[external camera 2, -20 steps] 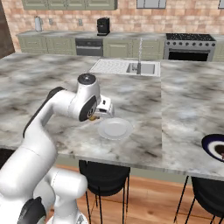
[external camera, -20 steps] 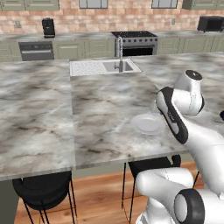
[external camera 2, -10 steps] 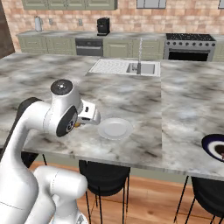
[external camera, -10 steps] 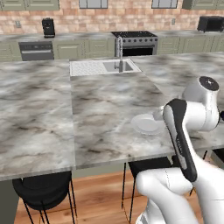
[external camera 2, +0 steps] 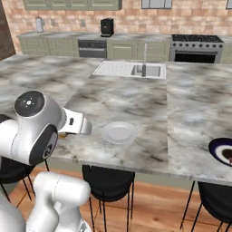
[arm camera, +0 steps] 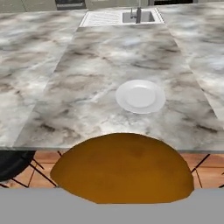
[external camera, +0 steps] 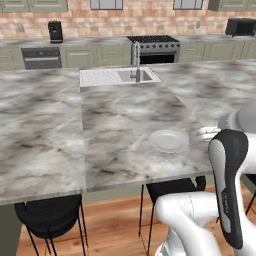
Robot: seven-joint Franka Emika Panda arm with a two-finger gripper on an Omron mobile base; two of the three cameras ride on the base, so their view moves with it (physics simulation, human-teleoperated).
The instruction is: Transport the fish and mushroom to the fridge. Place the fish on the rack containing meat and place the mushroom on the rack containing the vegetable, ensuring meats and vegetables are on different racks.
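The mushroom point(arm camera: 122, 168), a brown-orange lump, sits very close to the camera in the hand view and hides the fingertips. My gripper point(external camera 2: 64, 134) is shut on it. It hangs over the island's front edge, left of the white plate point(external camera 2: 119, 132) in the right base view, with a sliver of orange showing under the hand. The plate point(arm camera: 140, 96) lies bare on the marble top, ahead of the hand. My white arm folds back close to the base. The fish and the fridge are out of view.
The marble island point(external camera: 115, 115) carries a sink with a tap point(external camera: 136, 75) at its far side. A dark blue bowl point(external camera 2: 222, 152) sits at the island's right edge. Black stools point(external camera 2: 106, 181) stand under the front overhang. Green cabinets, a stove point(external camera: 155, 47) and a coffee maker point(external camera 2: 106, 27) line the back wall.
The arm has drawn back from the plate toward the base and the island's front edge, carrying the mushroom in the shut gripper. The plate has stayed put.
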